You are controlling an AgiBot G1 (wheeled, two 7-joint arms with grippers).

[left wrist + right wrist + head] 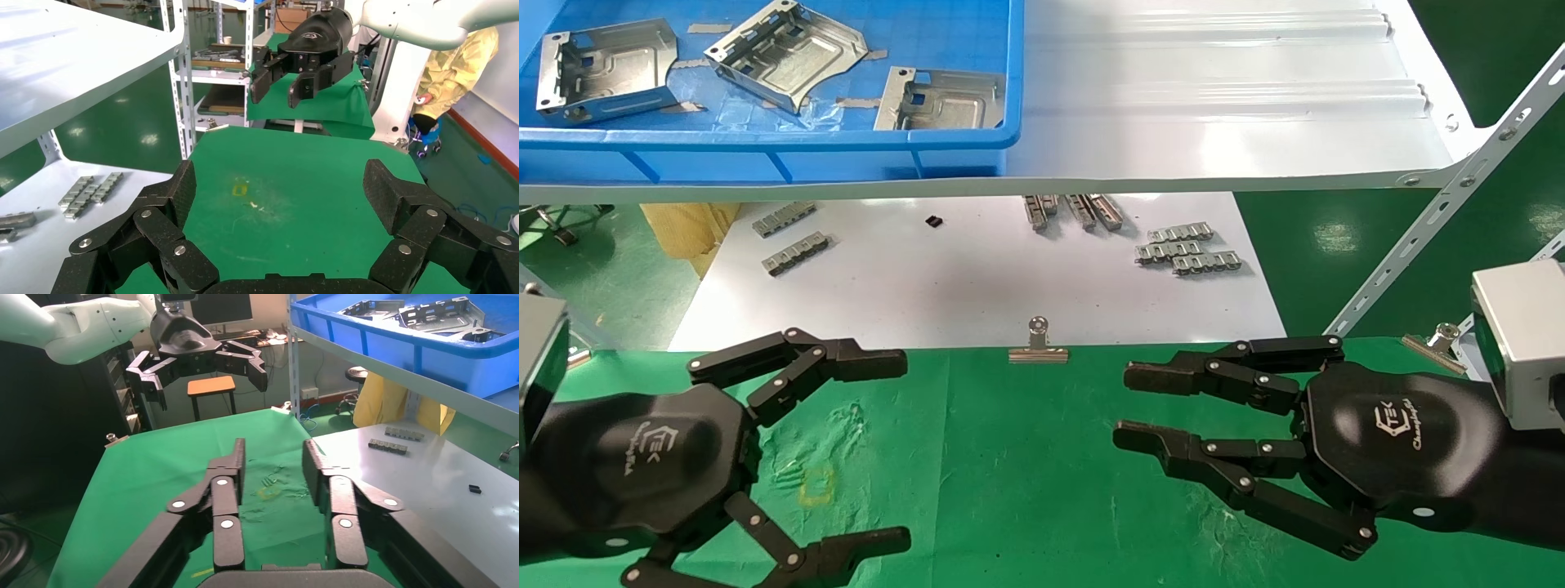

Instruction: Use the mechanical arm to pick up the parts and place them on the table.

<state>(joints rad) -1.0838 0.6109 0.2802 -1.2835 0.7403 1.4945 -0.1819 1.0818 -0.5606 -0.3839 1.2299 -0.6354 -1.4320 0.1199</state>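
The left gripper [895, 449] is hovering over the green-cloth table [1009, 474] with its claw fingers spread wide apart and gripping nothing. The right gripper [1132, 404] is facing it from the other side, its fingers also parted, though more narrowly, and likewise holding nothing (the left wrist view is showing it raised above the cloth [287, 82]).

Three silver sheet-metal brackets are lying well apart from both grippers, in the blue bin [764, 151] up on the white shelf board [1214, 98]: one at the left [605, 69], one in the middle [784, 53], one at the right [940, 100].

Below the shelf, a white sheet [968, 278] is carrying small grey link strips [1185, 249]. A silver binder clip [1038, 343] is sitting where the sheet is meeting the cloth, between the two grippers. A faint yellow square mark [816, 486] is showing on the cloth near the left gripper.
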